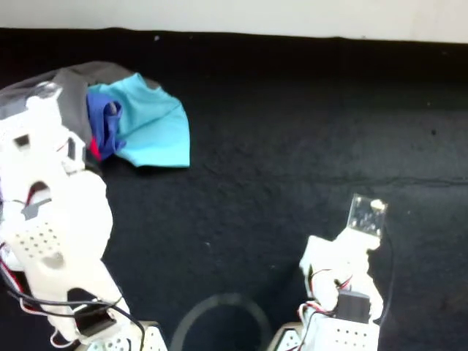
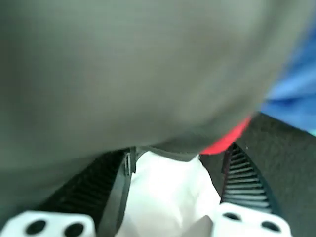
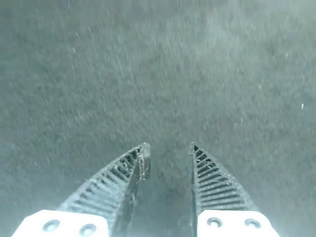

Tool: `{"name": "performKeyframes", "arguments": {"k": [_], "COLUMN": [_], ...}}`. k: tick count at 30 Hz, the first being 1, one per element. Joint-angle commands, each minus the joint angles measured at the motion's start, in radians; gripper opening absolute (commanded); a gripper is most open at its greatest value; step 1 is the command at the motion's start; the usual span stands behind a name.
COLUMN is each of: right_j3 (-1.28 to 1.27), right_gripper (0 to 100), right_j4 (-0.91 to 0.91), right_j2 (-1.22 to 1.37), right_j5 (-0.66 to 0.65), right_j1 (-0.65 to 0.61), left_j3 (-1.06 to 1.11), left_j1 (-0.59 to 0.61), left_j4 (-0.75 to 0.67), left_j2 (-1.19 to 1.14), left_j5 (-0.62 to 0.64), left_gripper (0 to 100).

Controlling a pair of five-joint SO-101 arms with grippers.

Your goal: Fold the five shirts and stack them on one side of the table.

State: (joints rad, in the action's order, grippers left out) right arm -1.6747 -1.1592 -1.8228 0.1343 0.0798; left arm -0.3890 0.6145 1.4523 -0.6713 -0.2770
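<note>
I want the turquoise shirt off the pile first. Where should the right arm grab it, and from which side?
Probably the turquoise shirt's corner toward the table's middle, coming from the right. Its edge lies spread flat there, while its other side bunches against the blue shirt beside the left arm.

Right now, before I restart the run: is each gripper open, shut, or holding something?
Left gripper: open, with white fabric between its fingers.
Right gripper: open, holding nothing, over the black table.
</note>
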Motion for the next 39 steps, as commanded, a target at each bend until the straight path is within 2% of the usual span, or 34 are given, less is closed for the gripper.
{"name": "performKeyframes", "arguments": {"k": [1, 3, 5, 9, 14, 18, 22, 27, 34, 39], "right_j3": [-0.137, -0.137, -0.137, -0.134, 0.05, 0.263, 0.55, 1.015, 1.546, 1.934], "right_gripper": [13.4, 13.4, 13.4, 13.4, 13.4, 13.4, 13.4, 13.4, 13.4, 17.0], "right_j4": [0.113, 0.173, 0.209, 0.289, 0.297, 0.292, 0.288, 0.139, 0.007, -0.116], "right_j2": [-0.004, -0.005, -0.007, -0.007, 0.004, 0.068, 0.4, 0.966, 1.6, 1.998], "right_j5": [0.005, -0.009, -0.087, -0.23, -0.238, -0.241, -0.236, -0.235, -0.233, -0.233], "right_j1": [0.018, 0.027, 0.025, 0.025, 0.013, -0.108, -0.209, -0.354, -0.504, -0.607], "left_j3": [0.053, 0.053, 0.053, 0.027, -0.062, -0.162, -0.28, -0.407, -0.472, -0.472], "left_j1": [0.147, 0.232, 0.312, 0.453, 0.598, 0.634, 0.621, 0.564, 0.532, 0.538], "left_j4": [-0.055, -0.06, -0.057, -0.052, -0.02, 0.066, 0.178, 0.29, 0.31, 0.31], "left_j2": [0.047, 0.048, 0.056, 0.058, 0.058, 0.058, 0.058, 0.058, 0.059, 0.059], "left_j5": [-0.008, -0.009, -0.018, -0.118, -0.178, -0.192, -0.186, -0.17, -0.066, -0.061], "left_gripper": [28, 28, 28, 28, 28, 28, 28, 28, 28, 28]}}
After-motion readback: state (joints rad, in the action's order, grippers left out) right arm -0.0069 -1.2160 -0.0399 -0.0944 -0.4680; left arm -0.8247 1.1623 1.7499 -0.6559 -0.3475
